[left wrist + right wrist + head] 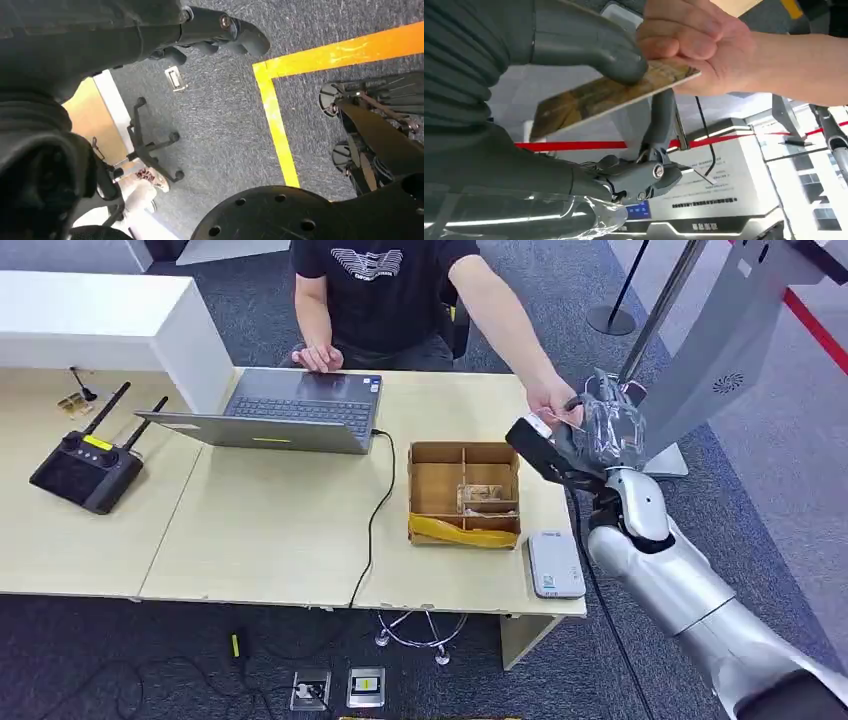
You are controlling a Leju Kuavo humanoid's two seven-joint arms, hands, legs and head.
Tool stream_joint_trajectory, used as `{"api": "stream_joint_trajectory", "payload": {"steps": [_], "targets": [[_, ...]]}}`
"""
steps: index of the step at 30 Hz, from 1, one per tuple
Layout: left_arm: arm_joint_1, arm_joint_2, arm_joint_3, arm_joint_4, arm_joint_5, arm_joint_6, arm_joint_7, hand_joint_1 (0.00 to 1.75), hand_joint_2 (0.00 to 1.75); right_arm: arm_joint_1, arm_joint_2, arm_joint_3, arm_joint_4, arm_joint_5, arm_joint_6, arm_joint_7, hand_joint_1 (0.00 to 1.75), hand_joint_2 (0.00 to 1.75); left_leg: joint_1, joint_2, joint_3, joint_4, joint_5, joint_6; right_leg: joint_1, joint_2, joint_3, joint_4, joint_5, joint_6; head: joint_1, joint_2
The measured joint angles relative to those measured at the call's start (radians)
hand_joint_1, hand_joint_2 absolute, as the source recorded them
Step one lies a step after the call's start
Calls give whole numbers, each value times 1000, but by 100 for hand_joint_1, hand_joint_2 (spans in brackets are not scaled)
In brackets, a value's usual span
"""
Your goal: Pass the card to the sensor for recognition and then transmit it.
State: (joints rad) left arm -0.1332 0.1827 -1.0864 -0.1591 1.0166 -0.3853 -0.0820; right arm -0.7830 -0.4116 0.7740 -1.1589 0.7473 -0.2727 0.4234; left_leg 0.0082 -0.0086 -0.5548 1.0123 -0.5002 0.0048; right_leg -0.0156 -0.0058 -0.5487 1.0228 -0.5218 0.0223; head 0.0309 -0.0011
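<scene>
Handover at the table's far right: your right hand (589, 55) is pinching the card (609, 95) while the person's hand (694, 45) is gripping its end, so be loosening gently.

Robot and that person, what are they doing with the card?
The robot's right hand is holding a thin brownish patterned card out past the end of the light wooden table. A person in a black T-shirt has reached over, and their hand is gripping the card's other end, so both hold it at once. It looks like a handover. The white card sensor lies on the table near the partitioned cardboard box.
</scene>
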Motion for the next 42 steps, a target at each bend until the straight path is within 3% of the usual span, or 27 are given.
{"api": "stream_joint_trajectory", "payload": {"steps": [18,20,26,33,42], "targets": [[6,3,-5,0,3,0,0,0,0,-4,-19,-3,22,-21,-30,5,175,175,0,1,1,0,0,0,0,1,0,0,0,0,0,0],[7,3,-6,0,3,0,0,0,0,0,-28,-3,22,-23,-32,7,175,175,0,0,16,0,0,0,0,1,-1,0,1,0,0,0],[11,5,-8,0,3,0,0,0,0,87,-83,-26,-32,-6,-19,56,175,175,0,0,17,1,2,0,0,1,-1,0,2,0,0,0],[11,10,-9,0,-2,0,0,0,0,196,-144,-65,-97,0,-6,71,175,175,0,0,17,1,2,0,0,1,-1,0,3,0,0,0],[11,11,-15,0,-3,0,0,0,0,256,-180,-89,-138,-3,-1,78,175,175,0,1,17,1,2,-1,0,2,-1,0,3,0,0,0]]}}
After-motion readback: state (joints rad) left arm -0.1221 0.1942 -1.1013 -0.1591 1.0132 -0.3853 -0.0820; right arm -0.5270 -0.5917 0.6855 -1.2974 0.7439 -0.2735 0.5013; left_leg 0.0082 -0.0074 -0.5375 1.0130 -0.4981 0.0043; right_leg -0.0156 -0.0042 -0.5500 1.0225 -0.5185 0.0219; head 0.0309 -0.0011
